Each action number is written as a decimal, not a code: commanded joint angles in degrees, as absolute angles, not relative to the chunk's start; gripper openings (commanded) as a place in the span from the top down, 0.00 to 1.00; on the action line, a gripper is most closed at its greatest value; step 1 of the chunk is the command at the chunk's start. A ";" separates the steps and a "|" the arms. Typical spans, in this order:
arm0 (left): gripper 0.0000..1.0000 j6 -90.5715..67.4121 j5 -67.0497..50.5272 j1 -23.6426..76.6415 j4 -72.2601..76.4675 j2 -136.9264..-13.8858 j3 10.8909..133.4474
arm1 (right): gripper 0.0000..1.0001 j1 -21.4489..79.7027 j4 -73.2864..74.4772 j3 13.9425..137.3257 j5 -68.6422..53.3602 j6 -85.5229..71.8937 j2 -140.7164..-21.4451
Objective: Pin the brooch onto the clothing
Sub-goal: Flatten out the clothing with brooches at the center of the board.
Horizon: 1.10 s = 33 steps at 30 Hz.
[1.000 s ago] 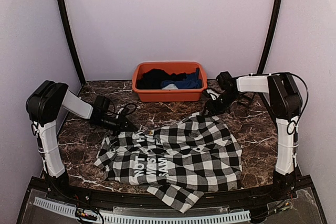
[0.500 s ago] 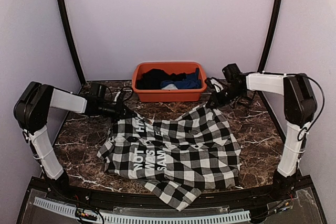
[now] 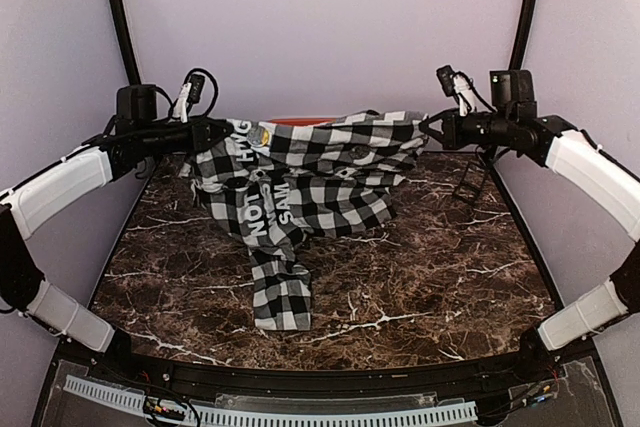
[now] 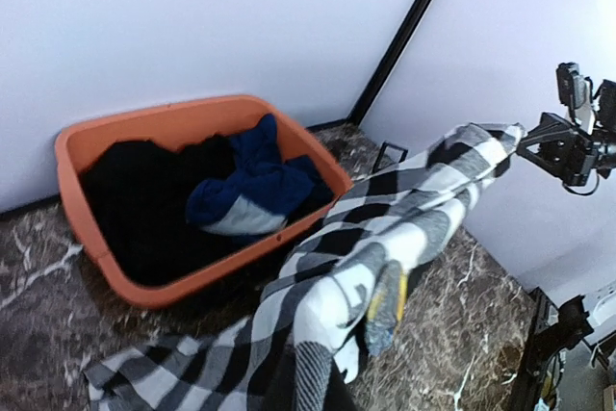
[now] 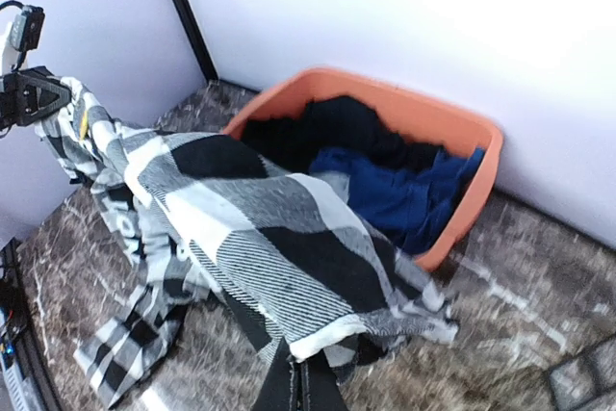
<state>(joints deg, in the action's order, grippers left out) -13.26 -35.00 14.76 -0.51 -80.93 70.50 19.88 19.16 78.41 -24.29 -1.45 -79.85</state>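
The black-and-white check shirt (image 3: 310, 172) hangs in the air, stretched between both grippers above the back of the table. Its check cloth with white letters (image 3: 265, 205) faces the top camera, and one end droops onto the marble. My left gripper (image 3: 215, 132) is shut on the shirt's left top corner; in the left wrist view the cloth (image 4: 385, 228) covers the jaws. My right gripper (image 3: 432, 125) is shut on the right top corner (image 5: 289, 238). A small round yellow brooch (image 3: 262, 134) sits on the shirt near the left gripper and also shows in the left wrist view (image 4: 385, 303).
An orange basin (image 4: 192, 281) with a plain black garment (image 4: 135, 209) and a blue garment (image 4: 250, 185) with a white part stands at the back wall, mostly hidden behind the shirt in the top view. A small black stand (image 3: 470, 182) is at the back right.
Both grippers have risen and moved back, lifting the shirt off the table. It lay flat before; now it hangs stretched between them in front of the basin.
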 commanded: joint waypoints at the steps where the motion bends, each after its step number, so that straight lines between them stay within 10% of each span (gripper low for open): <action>1: 0.97 -9.47 -28.76 16.10 -16.13 -74.37 58.07 | 1.00 20.40 27.81 65.26 -27.27 -5.52 -75.80; 10: 0.76 -11.24 -35.99 23.46 -22.48 -75.73 43.59 | 1.00 22.28 40.13 55.43 -24.83 -5.91 -71.69; 18: 0.19 -14.12 -48.32 23.69 -16.90 -72.47 44.55 | 1.00 22.74 40.90 56.56 -23.46 -6.63 -76.42; 33: 0.20 -17.68 -24.06 25.86 -15.87 -80.71 43.12 | 1.00 24.12 38.81 54.78 -22.01 -7.53 -77.33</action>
<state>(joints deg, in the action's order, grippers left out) -15.68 -31.86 25.63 -15.09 -85.36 45.87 23.59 40.21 55.46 -23.22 -6.76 -77.58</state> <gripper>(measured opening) 0.797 0.005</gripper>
